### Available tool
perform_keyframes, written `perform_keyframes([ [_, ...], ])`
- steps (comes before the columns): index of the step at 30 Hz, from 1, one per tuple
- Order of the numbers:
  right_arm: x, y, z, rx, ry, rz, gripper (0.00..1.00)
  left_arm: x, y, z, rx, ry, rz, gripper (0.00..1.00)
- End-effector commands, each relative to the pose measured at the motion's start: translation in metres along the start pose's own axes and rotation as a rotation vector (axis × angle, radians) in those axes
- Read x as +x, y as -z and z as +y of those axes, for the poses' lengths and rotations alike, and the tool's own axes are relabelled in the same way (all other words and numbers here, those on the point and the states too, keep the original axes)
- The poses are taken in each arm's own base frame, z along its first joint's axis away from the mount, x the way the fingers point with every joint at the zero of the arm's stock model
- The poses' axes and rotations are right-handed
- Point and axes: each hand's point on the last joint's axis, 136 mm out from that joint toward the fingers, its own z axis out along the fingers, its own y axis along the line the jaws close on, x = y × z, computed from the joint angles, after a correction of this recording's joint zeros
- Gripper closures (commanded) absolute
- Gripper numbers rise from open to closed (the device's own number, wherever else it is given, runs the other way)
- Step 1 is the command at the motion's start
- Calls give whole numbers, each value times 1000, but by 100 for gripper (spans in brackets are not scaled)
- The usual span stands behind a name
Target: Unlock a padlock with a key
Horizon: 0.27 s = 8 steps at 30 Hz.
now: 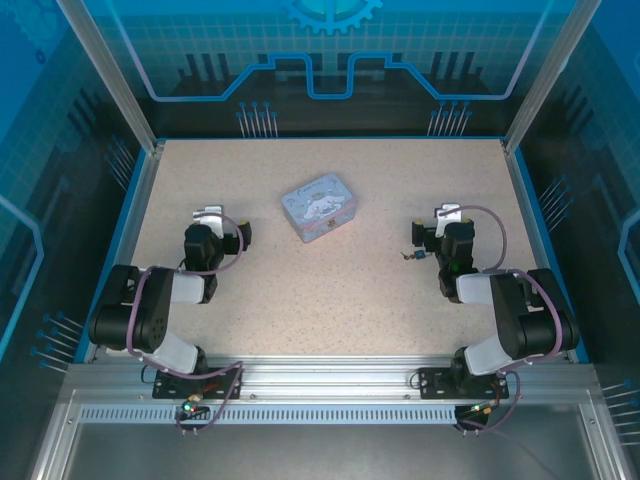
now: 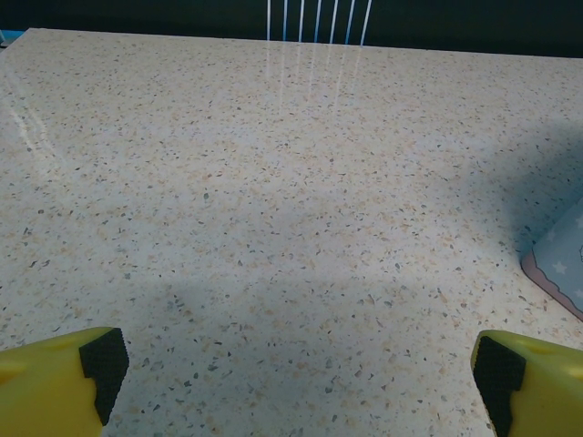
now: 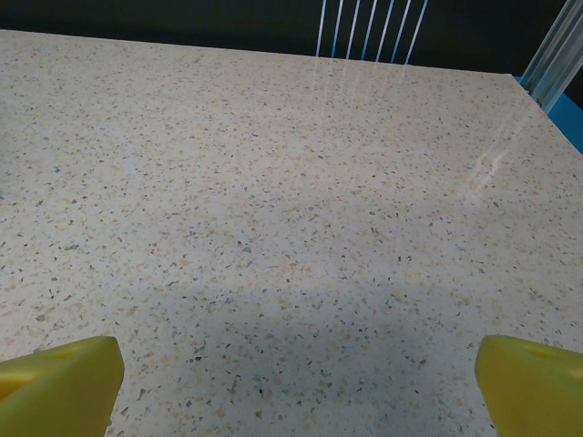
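Padlock [image 1: 410, 255] — small blue speck just left of the right wrist [image 1: 455, 248], behind the right gripper [image 1: 448, 213] tips; axis too small to read. Both jaws spread wide, empty — left gripper [image 1: 208, 214] well apart.

And there it is: the tiny blue padlock [image 1: 409, 256], a mere speck from the overhead camera, lying on the right half of the speckled beige tabletop [image 1: 330, 290], about midway between the near and far edges. It sits low and flat on the surface. There's a faint dark fleck just at its left side (far too small to say what that is). The thin dark metal key can't be seen in any detail at this size, and whether the shackle is closed can't be made out either.
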Motion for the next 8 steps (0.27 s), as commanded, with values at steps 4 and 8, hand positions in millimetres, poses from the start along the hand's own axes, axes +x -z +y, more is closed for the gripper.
perform_keyframes([
  [4, -4, -5, 24, -190, 19, 19, 0, -7, -3, 4, -10, 16, -19, 1],
  [8, -3, -3, 25, -192, 22, 13, 0, -7, -2, 8, -38, 20, -29, 1],
])
